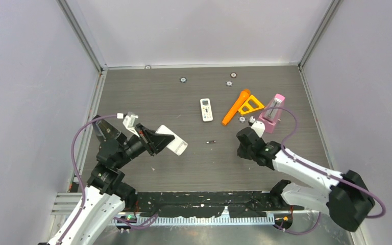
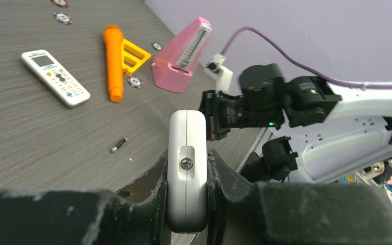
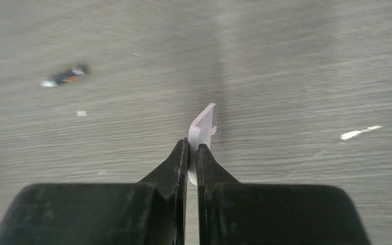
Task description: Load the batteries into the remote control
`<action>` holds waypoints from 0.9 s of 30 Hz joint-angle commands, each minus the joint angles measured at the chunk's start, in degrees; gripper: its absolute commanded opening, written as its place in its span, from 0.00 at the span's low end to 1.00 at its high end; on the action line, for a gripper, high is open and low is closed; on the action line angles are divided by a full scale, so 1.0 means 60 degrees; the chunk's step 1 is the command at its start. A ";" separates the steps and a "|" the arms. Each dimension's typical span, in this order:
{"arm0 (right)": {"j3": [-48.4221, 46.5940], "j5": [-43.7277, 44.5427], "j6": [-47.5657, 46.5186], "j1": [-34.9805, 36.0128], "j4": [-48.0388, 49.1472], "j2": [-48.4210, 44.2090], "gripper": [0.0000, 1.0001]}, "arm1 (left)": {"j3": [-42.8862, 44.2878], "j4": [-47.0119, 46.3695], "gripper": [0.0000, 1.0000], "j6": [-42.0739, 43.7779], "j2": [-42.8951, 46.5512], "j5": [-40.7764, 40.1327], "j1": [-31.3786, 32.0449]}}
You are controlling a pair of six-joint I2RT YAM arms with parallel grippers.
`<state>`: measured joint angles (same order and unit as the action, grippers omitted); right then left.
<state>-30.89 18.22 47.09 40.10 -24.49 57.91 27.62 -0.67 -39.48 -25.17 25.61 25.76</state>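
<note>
My left gripper (image 1: 155, 139) is shut on the front and back of a white remote (image 1: 173, 142) and holds it tilted above the table, left of centre. The left wrist view shows it edge-on (image 2: 186, 153) with a screw in its end. One dark battery with silvery ends (image 1: 211, 142) lies on the table between the arms; it also shows in the left wrist view (image 2: 118, 145) and, blurred, in the right wrist view (image 3: 64, 76). My right gripper (image 1: 241, 147) is shut on a thin white plastic cover (image 3: 203, 130) just above the table. Green and purple batteries are out of view.
A second white remote (image 1: 206, 109) lies face up at centre back. An orange microphone (image 1: 236, 106), a yellow triangle (image 1: 251, 105) and a pink metronome (image 1: 272, 113) stand behind my right gripper. Poker chips (image 1: 183, 79) are scattered at the back.
</note>
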 commanded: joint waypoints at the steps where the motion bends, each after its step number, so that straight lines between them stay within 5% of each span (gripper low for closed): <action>1: -0.0457 0.1085 -0.0662 -0.0033 -0.0678 0.1383 0.05 | 0.0446 -0.0751 0.00 0.0274 -0.0022 0.0735 -0.0030; 8: -0.0786 0.0700 -0.1084 -0.0031 0.0304 0.2218 0.05 | 0.0445 -0.0643 0.00 0.0178 0.0016 0.0594 -0.0030; 15: 0.0005 -0.1569 -0.0972 -0.0166 0.2564 0.1187 0.05 | 0.0417 -0.0519 0.00 0.0209 0.0112 0.0424 -0.0034; 27: 0.1649 -0.4623 0.0319 -0.0966 0.5568 0.2257 0.12 | 0.0373 -0.0419 0.00 0.0230 0.0108 0.0294 -0.0030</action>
<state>-23.03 -4.14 46.37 35.18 3.68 69.01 27.94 -1.45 -38.70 -25.08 28.08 25.76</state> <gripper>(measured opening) 0.112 0.232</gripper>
